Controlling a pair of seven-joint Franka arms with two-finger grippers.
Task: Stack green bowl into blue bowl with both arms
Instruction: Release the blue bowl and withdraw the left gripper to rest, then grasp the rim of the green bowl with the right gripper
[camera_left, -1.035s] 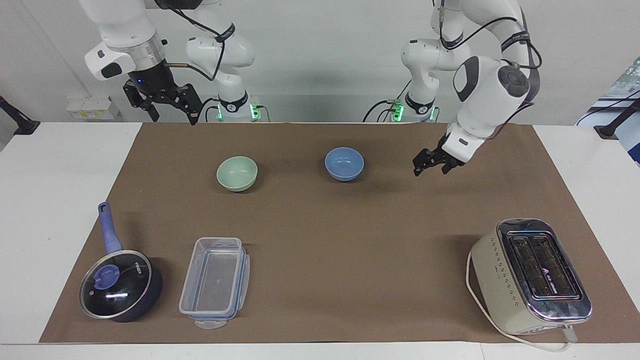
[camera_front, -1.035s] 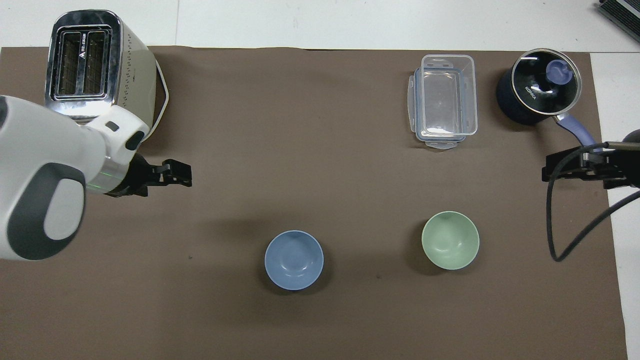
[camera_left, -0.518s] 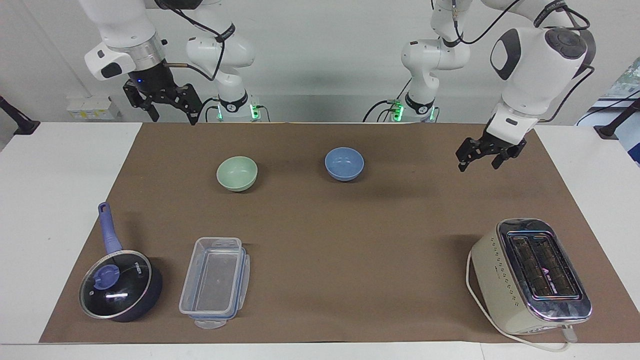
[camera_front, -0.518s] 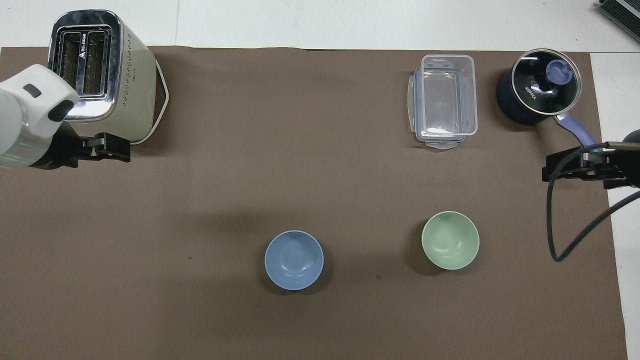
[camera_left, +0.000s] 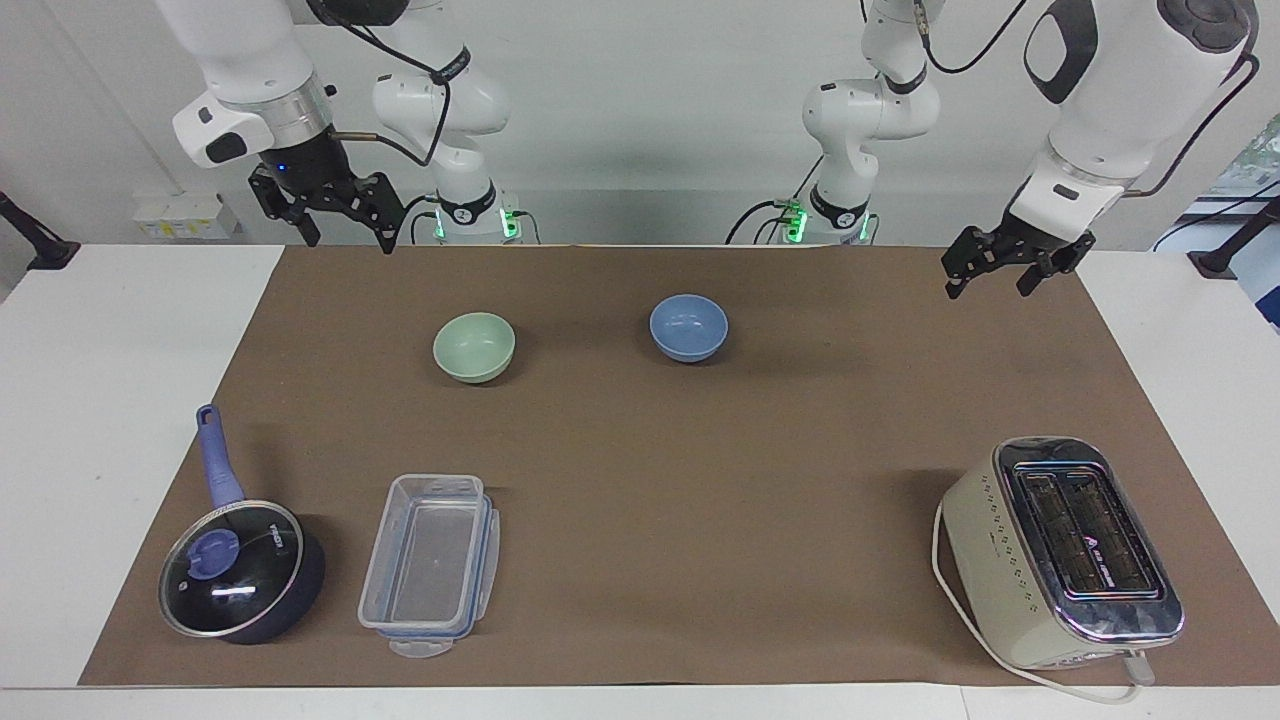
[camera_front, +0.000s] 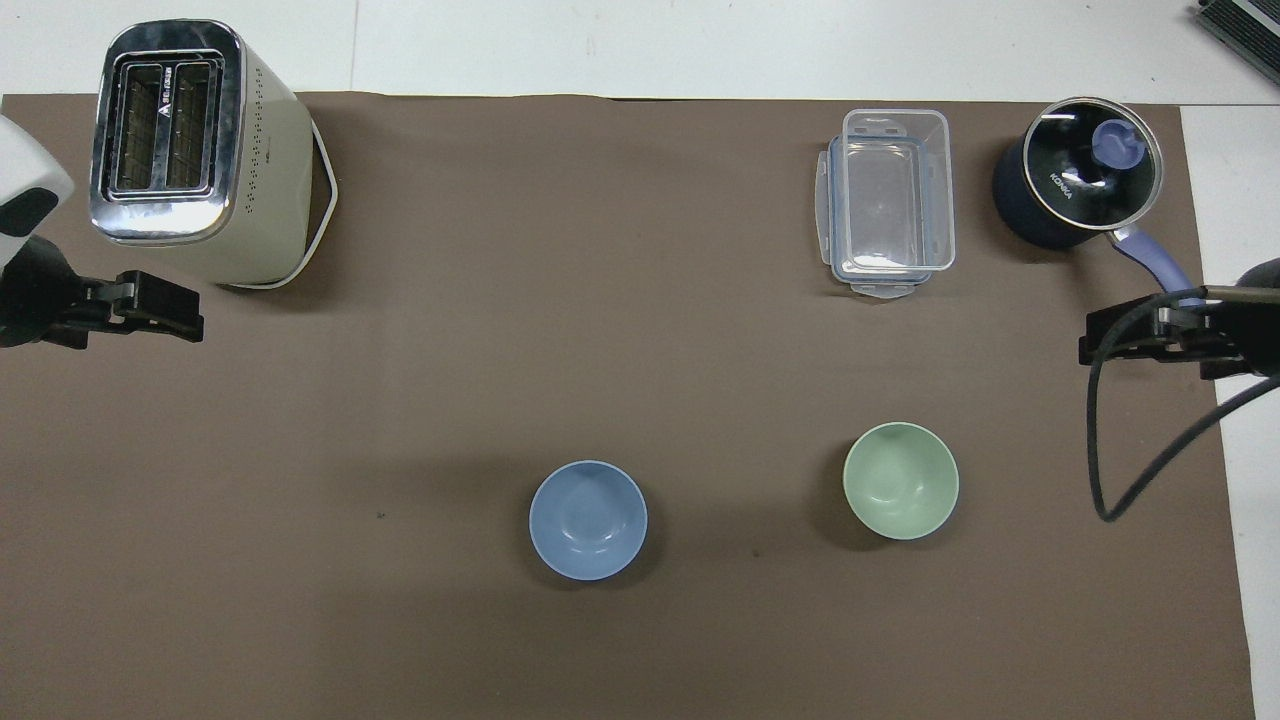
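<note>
The green bowl (camera_left: 474, 345) and the blue bowl (camera_left: 688, 327) stand upright and apart on the brown mat, side by side; the green one is toward the right arm's end. Both are empty in the overhead view, green bowl (camera_front: 900, 480) and blue bowl (camera_front: 588, 519). My left gripper (camera_left: 988, 284) is open and empty, raised over the mat's corner at the left arm's end, well away from the blue bowl; it shows at the overhead view's edge (camera_front: 185, 322). My right gripper (camera_left: 347, 236) is open and empty, raised over the mat's edge at the right arm's end (camera_front: 1095, 348).
A cream toaster (camera_left: 1062, 550) stands at the left arm's end, farther from the robots than the bowls. A clear plastic container (camera_left: 430, 565) and a dark blue lidded saucepan (camera_left: 240, 572) stand at the right arm's end, also farther out.
My left gripper has risen and swung away from the blue bowl toward the left arm's end of the table. The right arm has hardly moved. The bowls have not moved.
</note>
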